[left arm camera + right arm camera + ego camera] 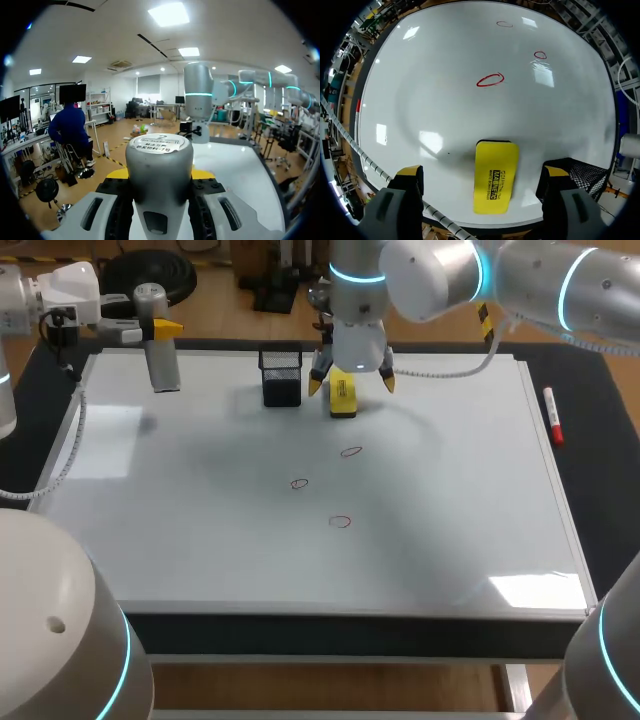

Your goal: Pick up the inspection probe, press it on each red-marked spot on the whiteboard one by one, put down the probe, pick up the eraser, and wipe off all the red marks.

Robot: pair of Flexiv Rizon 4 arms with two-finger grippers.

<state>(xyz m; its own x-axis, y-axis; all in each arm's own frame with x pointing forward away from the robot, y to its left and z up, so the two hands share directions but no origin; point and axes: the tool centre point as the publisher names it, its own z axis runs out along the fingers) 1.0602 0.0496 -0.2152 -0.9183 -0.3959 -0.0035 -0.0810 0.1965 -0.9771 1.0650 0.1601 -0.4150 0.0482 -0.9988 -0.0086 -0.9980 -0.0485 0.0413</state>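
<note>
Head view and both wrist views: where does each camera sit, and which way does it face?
Head: above and behind, looking down on the whiteboard; left arm and right arm show.
Left wrist: on the left arm, looking across the whiteboard toward the right arm; the left pincer grips the probe.
Right wrist: on the right arm, looking down; the open right pincer straddles the eraser.
Shared: head and right wrist both show eraser and red marks.

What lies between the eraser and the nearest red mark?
Nothing: in the right wrist view the stretch from the eraser to the nearest red mark is bare whiteboard. The head view shows the same.
</note>
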